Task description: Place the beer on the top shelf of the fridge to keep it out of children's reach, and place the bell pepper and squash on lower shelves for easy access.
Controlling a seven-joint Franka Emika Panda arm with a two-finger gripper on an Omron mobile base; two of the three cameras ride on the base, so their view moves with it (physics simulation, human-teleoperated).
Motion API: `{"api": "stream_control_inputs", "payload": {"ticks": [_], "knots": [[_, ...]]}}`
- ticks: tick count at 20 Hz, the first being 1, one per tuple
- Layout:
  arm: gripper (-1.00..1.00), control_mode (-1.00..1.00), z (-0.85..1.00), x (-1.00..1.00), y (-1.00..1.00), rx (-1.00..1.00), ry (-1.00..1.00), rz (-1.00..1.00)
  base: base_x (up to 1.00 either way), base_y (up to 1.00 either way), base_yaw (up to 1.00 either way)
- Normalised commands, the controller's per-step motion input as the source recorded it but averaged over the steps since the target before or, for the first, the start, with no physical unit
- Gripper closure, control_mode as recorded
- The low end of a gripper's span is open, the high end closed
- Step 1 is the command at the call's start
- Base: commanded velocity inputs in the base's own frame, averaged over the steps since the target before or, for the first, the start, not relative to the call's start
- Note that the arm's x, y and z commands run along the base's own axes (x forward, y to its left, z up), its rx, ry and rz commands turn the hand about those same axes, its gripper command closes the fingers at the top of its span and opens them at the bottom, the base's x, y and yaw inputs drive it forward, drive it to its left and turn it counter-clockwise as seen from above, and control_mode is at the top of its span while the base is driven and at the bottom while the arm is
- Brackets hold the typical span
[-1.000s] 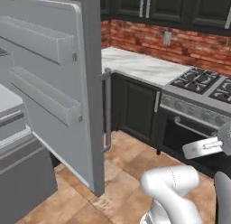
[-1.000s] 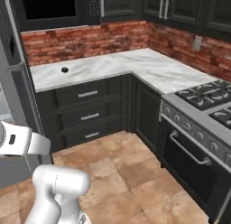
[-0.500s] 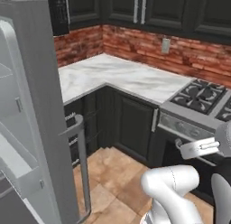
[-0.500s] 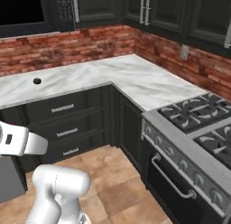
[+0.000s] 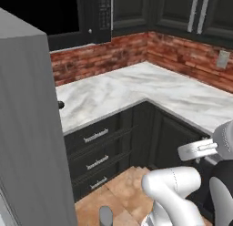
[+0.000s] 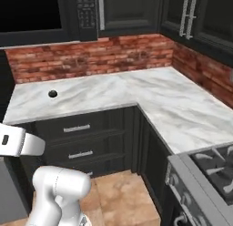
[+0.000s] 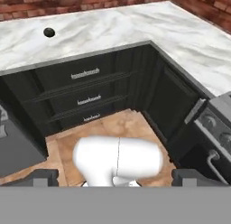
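**At the corner bench: stock on hand, fingers released**

Left to right, as seen from the base cameras.

1. Tall grey fridge [image 5: 27,129], the edge of its open door standing at the left edge of the left base view. Its inside faces away, so neither the top shelf nor the lower shelves can be checked.
2. Black microwave [image 6: 41,13], hung above the bench against the red brick wall [image 6: 91,54].
3. Small dark round spot [image 6: 53,94] on the white marble bench [image 6: 136,93], near the back left; too small to identify.
4. Dark cabinet drawers [image 7: 85,90] with pale bar handles, below the bench.
5. Grey stove [image 6: 205,175] with black burner grates, at the right.
6. Gripper [image 7: 115,175]: two small dark fingers [image 7: 40,177] spread wide apart and released, nothing between them, aimed down at the tan tiled floor [image 7: 113,128].

Beer, bell pepper, squash: none located. Judgement: the hand is carried free while the items are sought.
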Motion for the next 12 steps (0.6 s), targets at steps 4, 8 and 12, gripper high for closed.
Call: {"api": "stream_control_inputs", "payload": {"ticks": [4, 8, 12], "knots": [[-1.00, 1.00, 0.00, 0.00, 0.00, 0.00, 0.00, 0.00, 1.00, 0.00, 0.36], [-1.00, 1.00, 0.00, 0.00, 0.00, 0.00, 0.00, 0.00, 1.00, 0.00, 0.38], [-1.00, 1.00, 0.00, 0.00, 0.00, 0.00, 0.00, 0.00, 1.00, 0.00, 0.41]]}}
